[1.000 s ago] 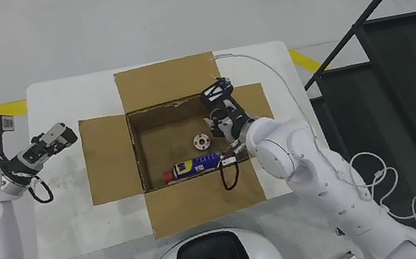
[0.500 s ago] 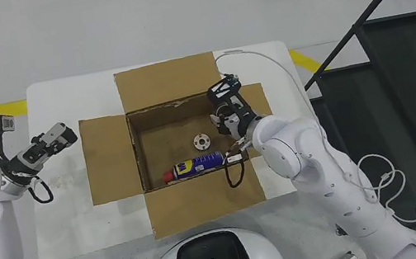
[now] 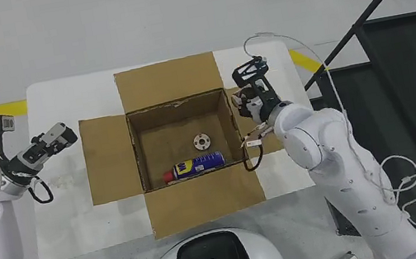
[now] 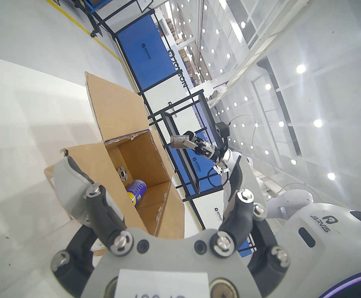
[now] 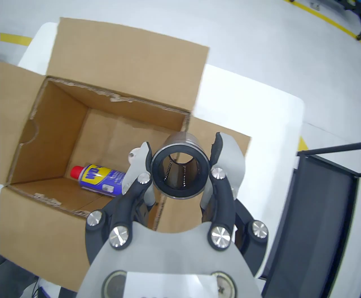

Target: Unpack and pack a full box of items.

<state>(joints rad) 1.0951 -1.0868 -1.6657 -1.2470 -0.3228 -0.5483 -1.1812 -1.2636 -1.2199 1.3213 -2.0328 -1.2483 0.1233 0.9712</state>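
The box stands open in the middle of the white table, its four flaps folded out flat. A blue and yellow spray can and a small round metal flange are on its floor. The can lies on its side against the wall nearest the robot. Its long axis runs left to right and its red cap points left. The flange lies flat, just beyond the can, near the middle of the floor.

The right gripper pinches a short metal sleeve by its round sides. The sleeve's open bore faces the wrist camera, so its long axis runs along the fingers. It hangs in the air over the box's right flap, just outside the opening and clear of the cardboard. From there the opening lies to the left. A narrow strip of bare table lies to the right, past the flap edge.

The left gripper has its fingers spread and holds nothing. It hangs just inside the table's left edge, well apart from the box, so the right arm is much nearer to what remains inside.

This looks like the unpacking half of the task. Setting the sleeve down would probably mean going right or further back, where there is little table left.

The table top is smooth and plain. Around it is grey floor with a yellow line, and a dark metal rack stands close on the right.
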